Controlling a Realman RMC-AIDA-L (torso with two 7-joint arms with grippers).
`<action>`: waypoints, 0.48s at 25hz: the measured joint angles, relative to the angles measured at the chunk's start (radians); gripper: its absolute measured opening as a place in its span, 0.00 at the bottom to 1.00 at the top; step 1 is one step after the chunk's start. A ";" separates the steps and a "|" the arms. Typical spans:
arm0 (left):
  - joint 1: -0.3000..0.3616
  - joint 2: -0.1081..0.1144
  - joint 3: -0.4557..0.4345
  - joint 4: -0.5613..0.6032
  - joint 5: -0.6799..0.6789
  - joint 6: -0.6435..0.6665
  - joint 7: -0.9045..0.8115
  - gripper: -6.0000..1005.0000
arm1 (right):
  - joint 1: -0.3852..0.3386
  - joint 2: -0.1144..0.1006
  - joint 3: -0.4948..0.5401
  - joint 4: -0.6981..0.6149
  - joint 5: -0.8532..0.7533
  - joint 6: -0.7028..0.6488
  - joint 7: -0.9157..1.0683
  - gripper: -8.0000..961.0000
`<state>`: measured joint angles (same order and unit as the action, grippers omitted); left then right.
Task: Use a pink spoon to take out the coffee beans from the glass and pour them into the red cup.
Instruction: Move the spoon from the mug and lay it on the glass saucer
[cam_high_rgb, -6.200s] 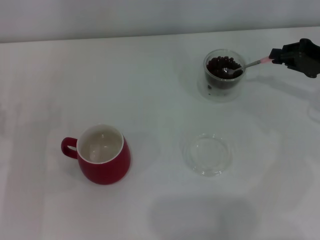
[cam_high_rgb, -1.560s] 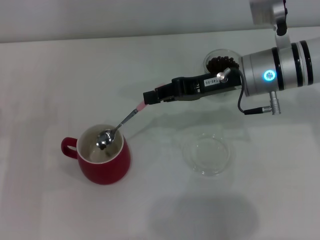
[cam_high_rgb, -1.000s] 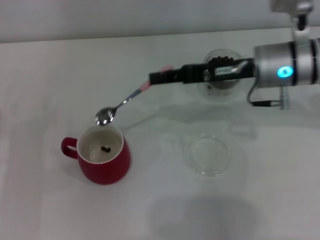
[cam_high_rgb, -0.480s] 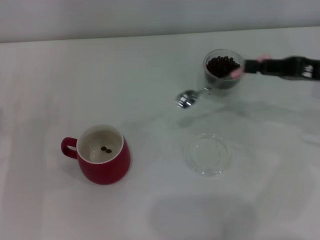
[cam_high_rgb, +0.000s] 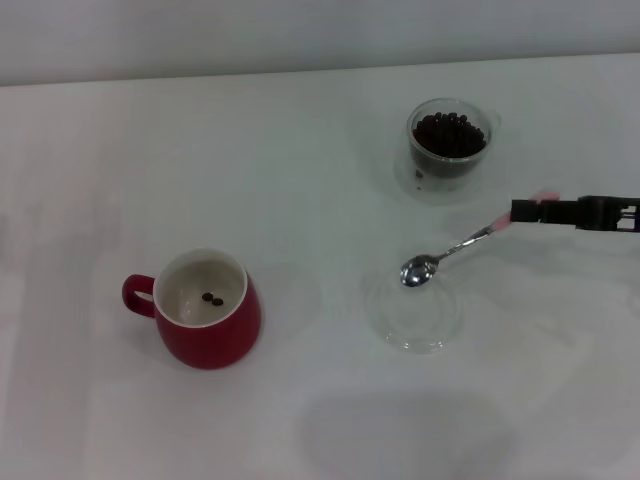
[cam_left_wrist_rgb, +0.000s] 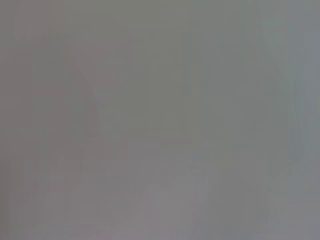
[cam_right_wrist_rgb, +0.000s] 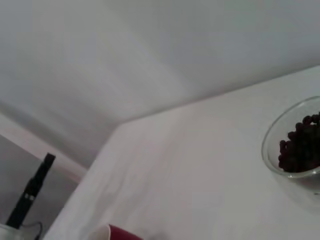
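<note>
Two beans (cam_high_rgb: 212, 298) lay in the red cup (cam_high_rgb: 205, 328) at 8 o'clock on the bench (cam_high_rgb: 300, 170); most stayed in the glass (cam_high_rgb: 449, 138) at 1 o'clock, but the scooping was over. Right end effector (cam_high_rgb: 535, 211), at 3 o'clock, clenched the spoon (cam_high_rgb: 440, 258), empty bowl above the saucer (cam_high_rgb: 415, 310). Left end effector unseen.

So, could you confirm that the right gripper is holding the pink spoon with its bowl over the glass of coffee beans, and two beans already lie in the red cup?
Not quite. In the head view the right gripper holds the pink spoon with its bowl over the clear saucer, not over the glass. Two coffee beans do lie in the red cup.
</note>
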<state>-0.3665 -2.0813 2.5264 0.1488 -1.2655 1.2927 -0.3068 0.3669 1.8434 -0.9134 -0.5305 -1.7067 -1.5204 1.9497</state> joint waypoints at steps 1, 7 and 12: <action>0.000 0.000 0.000 0.000 0.000 0.000 0.000 0.72 | 0.002 0.001 -0.002 0.000 -0.003 0.002 -0.008 0.31; 0.001 0.000 0.000 -0.001 0.000 0.000 0.000 0.72 | 0.007 0.013 -0.006 0.001 -0.044 0.011 -0.047 0.31; 0.001 0.000 0.000 -0.004 0.000 0.001 0.000 0.72 | 0.007 0.027 -0.007 0.001 -0.079 0.021 -0.047 0.31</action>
<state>-0.3652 -2.0808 2.5265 0.1450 -1.2655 1.2932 -0.3068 0.3743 1.8704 -0.9201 -0.5292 -1.7853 -1.4997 1.9024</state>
